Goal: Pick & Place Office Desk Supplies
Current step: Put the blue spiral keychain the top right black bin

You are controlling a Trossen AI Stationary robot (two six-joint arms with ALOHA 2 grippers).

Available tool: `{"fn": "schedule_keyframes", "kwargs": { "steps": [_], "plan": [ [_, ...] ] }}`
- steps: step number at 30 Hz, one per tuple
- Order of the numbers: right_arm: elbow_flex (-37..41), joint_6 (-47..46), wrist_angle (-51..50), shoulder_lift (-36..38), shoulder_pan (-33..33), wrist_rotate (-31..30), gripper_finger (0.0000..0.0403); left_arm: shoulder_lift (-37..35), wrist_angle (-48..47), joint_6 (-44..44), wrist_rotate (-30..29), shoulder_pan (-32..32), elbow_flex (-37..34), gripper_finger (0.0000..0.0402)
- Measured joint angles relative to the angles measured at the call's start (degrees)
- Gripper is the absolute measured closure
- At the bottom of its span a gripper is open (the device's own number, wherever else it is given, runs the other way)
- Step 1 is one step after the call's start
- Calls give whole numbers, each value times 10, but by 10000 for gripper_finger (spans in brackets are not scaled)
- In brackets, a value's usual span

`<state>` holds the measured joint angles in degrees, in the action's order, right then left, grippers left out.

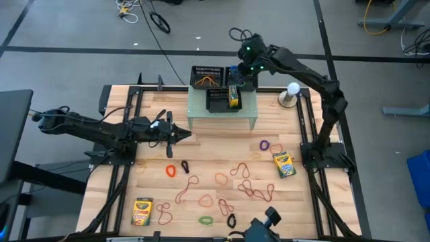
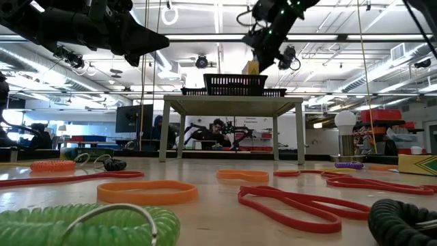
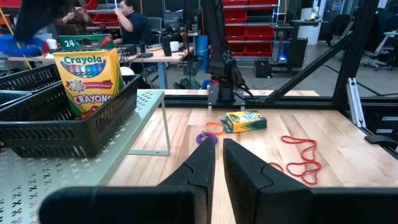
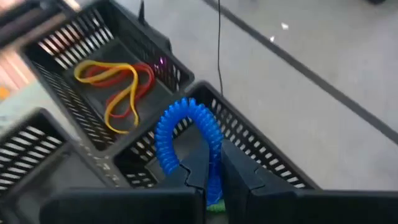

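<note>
Overhead, right claw [image 4: 211,177] pinches blue coiled band [image 4: 180,134] above tray [image 4: 261,155].

Both arms are dark, nearly black, built of slim jointed links. The right arm [image 1: 316,81] carries small green lights near its wrist (two or three glowing dots in the high view). The left arm [image 1: 94,128] has thin cables running along it. Each gripper's fingers [image 3: 193,171] are matte black, blocky wedges with flat inner faces.
</note>
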<state>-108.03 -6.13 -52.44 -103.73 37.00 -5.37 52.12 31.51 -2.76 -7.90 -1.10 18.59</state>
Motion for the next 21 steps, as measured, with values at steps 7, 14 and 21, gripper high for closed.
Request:
{"fn": "schedule_keyframes", "kwargs": {
  "steps": [7,14,21],
  "plan": [
    [0,2,-3,-32,2,0,375,0,0,0,0,0,0,363],
    [4,10,-17,-32,3,-4,371,0,0,0,0,0,0,363],
    [4,23,-41,-32,-1,-4,366,0,0,0,0,0,0,363]
  ]
}}
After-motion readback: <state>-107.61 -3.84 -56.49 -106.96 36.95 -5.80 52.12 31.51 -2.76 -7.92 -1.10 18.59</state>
